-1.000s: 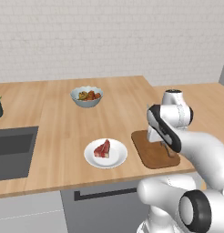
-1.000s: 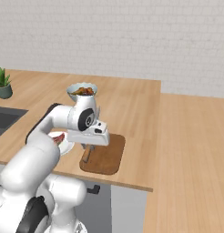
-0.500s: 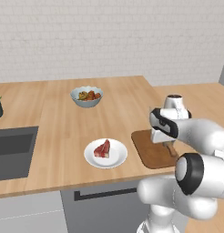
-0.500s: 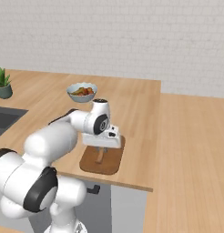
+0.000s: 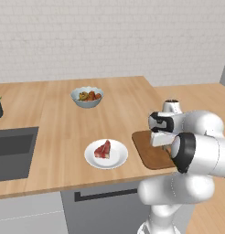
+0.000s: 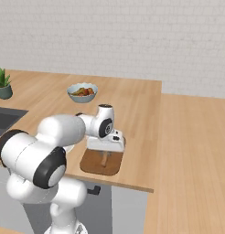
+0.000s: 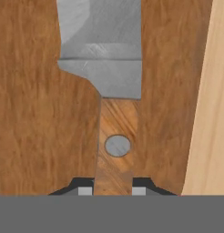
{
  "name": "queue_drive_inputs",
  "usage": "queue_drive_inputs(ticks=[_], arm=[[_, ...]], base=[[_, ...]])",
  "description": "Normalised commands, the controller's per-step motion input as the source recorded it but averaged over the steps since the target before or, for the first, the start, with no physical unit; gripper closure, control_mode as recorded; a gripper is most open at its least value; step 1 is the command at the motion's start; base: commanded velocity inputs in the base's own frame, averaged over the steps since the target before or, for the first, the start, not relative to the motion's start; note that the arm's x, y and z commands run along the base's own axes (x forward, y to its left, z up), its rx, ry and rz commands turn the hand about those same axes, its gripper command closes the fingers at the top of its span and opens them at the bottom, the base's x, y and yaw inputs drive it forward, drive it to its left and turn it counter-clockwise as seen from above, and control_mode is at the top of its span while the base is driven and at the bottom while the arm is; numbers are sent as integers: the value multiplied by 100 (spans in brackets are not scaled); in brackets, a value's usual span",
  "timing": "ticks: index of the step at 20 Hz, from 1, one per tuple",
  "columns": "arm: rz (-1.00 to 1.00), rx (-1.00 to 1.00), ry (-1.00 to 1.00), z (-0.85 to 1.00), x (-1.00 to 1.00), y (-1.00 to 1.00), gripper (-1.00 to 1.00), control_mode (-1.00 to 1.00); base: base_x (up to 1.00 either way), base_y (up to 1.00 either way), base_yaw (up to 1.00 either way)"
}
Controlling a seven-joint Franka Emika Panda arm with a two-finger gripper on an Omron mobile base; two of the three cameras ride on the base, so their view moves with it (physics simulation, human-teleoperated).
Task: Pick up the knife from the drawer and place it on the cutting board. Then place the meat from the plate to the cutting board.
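In the hand view my gripper (image 7: 112, 191) is shut on the knife's wooden handle (image 7: 116, 145). The silver blade (image 7: 104, 50) points away over the dark brown cutting board (image 7: 36, 113). From the right base view the gripper (image 6: 104, 154) hangs low over the cutting board (image 6: 92, 165) with the knife (image 6: 104, 160) held level. Whether the knife touches the wood I cannot tell. The meat (image 5: 104, 150) lies on the white plate (image 5: 93, 158), left of the cutting board (image 5: 150, 154). A grey drawer front (image 5: 96, 208) sits under the counter edge.
A bluish-grey bowl (image 5: 88, 96) of colourful food stands further back on the counter. The dark sink (image 5: 11, 151) and a potted plant (image 6: 3, 83) are at the far left. Pale counter (image 7: 214, 113) shows beside the board, whose right end lies near the counter's end.
The hand has carried the knife a little further over the board and lower. The elbow has swung upward. Jaws stay shut on the handle.
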Motion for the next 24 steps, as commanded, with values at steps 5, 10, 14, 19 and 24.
queue_drive_inputs(ticks=[5, 10, 14, 19, 24], arm=[[0, 0, 0, -34, 14, -18, 100, -100], [0, 0, 0, -30, 14, -11, 100, -100], [0, 0, 0, -24, 36, -5, 100, -100], [0, 0, 0, -20, 18, 3, 100, -100], [0, 0, 0, -1, 0, 18, -100, -100]], base=[[0, 0, 0], [0, 0, 0], [0, 0, 0], [0, 0, 0], [0, 0, 0]])
